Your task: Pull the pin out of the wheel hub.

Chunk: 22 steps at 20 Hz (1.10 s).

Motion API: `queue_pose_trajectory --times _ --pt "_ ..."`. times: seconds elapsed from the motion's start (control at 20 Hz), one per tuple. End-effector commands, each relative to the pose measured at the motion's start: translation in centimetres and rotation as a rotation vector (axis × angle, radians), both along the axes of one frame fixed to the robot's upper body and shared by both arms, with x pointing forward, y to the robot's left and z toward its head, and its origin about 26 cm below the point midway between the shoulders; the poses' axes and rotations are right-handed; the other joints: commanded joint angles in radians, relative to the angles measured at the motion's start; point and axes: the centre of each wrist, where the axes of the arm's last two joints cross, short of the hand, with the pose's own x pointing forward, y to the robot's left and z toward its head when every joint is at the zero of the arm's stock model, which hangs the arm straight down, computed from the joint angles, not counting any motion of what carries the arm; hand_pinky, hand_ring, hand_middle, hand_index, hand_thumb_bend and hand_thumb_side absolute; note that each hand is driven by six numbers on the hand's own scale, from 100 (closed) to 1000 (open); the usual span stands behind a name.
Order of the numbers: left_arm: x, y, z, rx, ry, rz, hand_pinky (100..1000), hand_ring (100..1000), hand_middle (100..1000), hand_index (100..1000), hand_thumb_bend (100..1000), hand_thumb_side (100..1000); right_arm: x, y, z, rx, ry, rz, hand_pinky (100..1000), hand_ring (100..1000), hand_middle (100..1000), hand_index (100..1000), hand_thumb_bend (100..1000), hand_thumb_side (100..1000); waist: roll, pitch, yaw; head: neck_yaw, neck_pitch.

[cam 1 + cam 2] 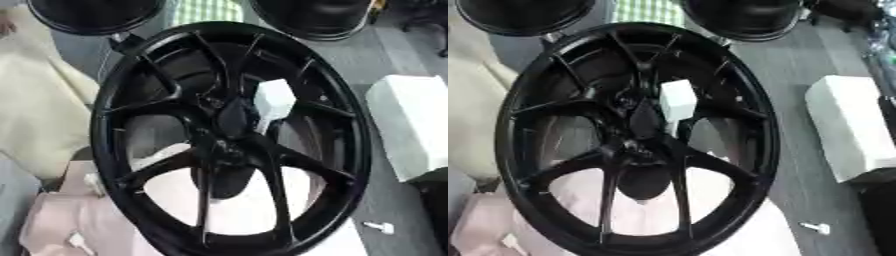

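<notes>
The black wheel hub (232,137) fills your view, spokes facing you. The pin (273,100), with a white blocky head, stands beside the centre bore. Neither hand is in view, so the state of your fingers cannot be told. Judged: the hub is heavy and rigid and should hold still; the pin is light and stiff. Take hold on the head's flat sides and draw straight.

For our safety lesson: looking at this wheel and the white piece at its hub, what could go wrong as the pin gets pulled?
1. The black wheel seems to lie flat; a sideways tug might shift it.
2. The white pin sits between dark spokes, so a reaching hand may snag.
3. A small white part lies loose nearby and could be knocked away.
</notes>
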Motion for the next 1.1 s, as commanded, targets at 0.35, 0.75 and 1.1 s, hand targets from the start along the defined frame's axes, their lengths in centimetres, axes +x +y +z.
queue_pose_trajectory --times 0.35,0.75,1.1 --pt "0.2 0.8 1.4 0.049 -0.016 0.0 691 521 487 601 849 513 -4.6 1.5 4.4 -0.507 -0.175 0.1 880 816 779 816 502 553 -0.001 -0.019 0.015 -0.005 -0.008" --pt "0.6 0.2 1.5 0.049 -0.017 -0.028 691 521 486 601 847 512 -8.3 2.4 5.5 -0.731 -0.202 0.196 862 804 769 810 538 564 -0.001 -0.013 0.038 -0.024 -0.018" --pt "0.6 0.2 1.5 0.05 -0.015 -0.031 691 521 486 601 846 512 -8.6 3.1 6.3 -0.731 -0.069 0.227 862 807 773 815 569 575 -0.002 -0.013 0.037 -0.011 -0.022"
